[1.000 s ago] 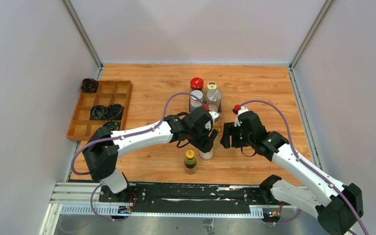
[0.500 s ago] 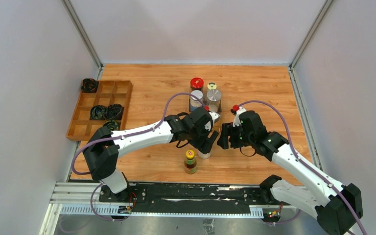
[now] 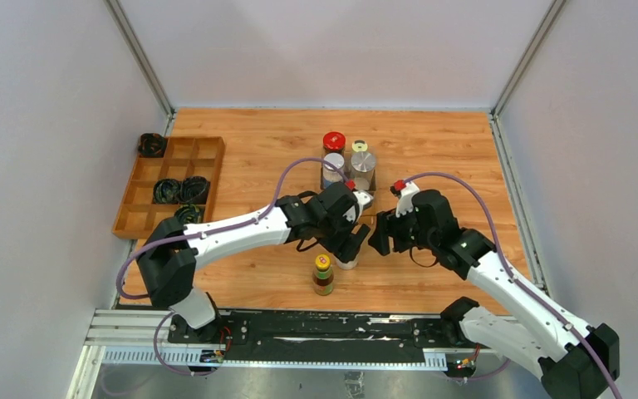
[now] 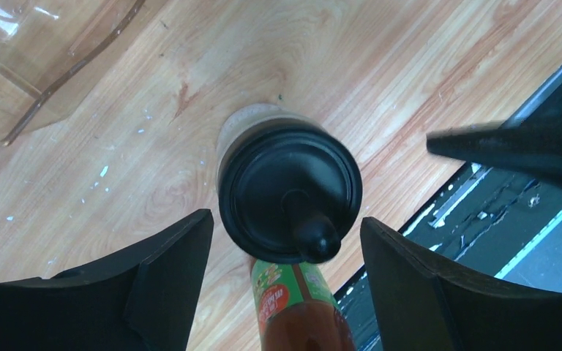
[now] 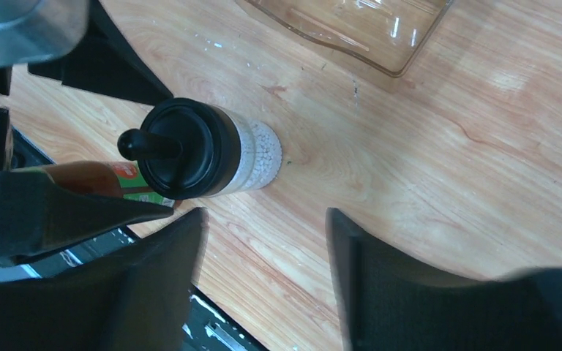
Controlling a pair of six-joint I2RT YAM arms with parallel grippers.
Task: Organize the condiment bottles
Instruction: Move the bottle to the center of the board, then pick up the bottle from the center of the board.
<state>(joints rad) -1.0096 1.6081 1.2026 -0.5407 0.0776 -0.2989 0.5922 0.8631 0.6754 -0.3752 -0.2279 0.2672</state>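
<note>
- Table (image 3: 241,158): wood-grain, with a tray (image 3: 146,198) at its 9 o'clock edge holding black coils (image 3: 179,190).
- Left gripper (image 3: 351,247): jaws apart. From its wrist camera, 1 finger sits at 9 o'clock and 1 at 3 o'clock of the black-capped jar (image 4: 289,183), with a gap on each side and no contact.
- Right gripper (image 3: 380,236): jaws apart, with only bare table between them. The jar lies outside them, at 10 o'clock in the wrist view. From above, this gripper is close by at 3 o'clock of the jar.
- Clear container (image 5: 351,29): holding the clustered jars, with only its near part empty, at 12 o'clock of the jar.
- 4 jars stand clustered farther off at 12 o'clock, among them a red-lidded jar (image 3: 333,141) and a silver-lidded jar (image 3: 363,160).
- Sauce bottle (image 3: 323,274): upright, yellow cap, brown contents, just beside the jar at 7 o'clock.
- Black-capped jar: upright near the table's 6 o'clock edge. It has a round black cap with a knob on top and a clear body showing white granules.
</note>
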